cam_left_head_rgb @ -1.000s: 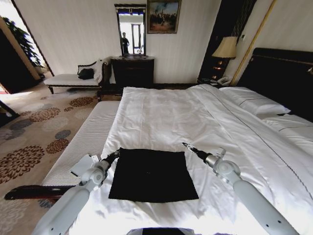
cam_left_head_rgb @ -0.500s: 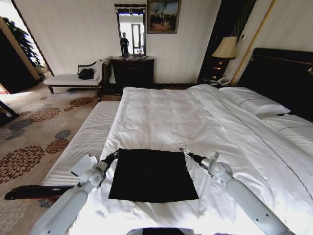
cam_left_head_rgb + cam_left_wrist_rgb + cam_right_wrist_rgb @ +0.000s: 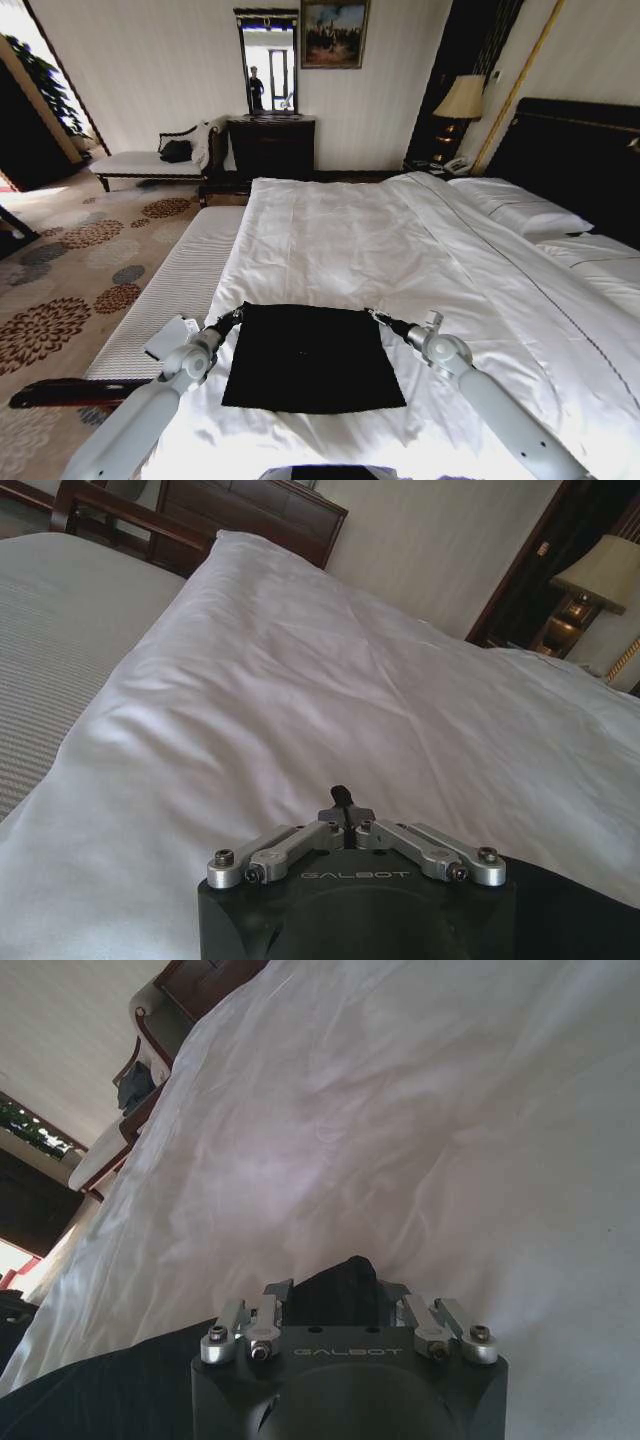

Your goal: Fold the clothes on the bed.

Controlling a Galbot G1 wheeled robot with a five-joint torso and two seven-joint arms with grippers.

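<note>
The clothes (image 3: 310, 355) lie as a flat black rectangle on the white duvet of the bed (image 3: 340, 230), close to its near edge. My left gripper (image 3: 238, 314) sits at the cloth's far left corner, its fingertips (image 3: 342, 796) pinched together, with black fabric (image 3: 565, 905) beside the wrist. At the far right corner my right gripper (image 3: 376, 315) is closing around a raised bunch of black fabric (image 3: 340, 1278). More of the dark cloth (image 3: 90, 1395) trails off to one side in the right wrist view.
A white-cushioned bench (image 3: 170, 285) with a dark frame runs along the bed's left side. Pillows (image 3: 520, 212) and the dark headboard (image 3: 585, 150) are at the right. A lamp (image 3: 462, 98) and a dresser (image 3: 272, 146) stand against the far wall. Patterned carpet (image 3: 70, 270) spreads to the left.
My right gripper has come down and leftward onto the cloth's far right corner. The left gripper has stayed at the far left corner, and the cloth has kept its shape.
</note>
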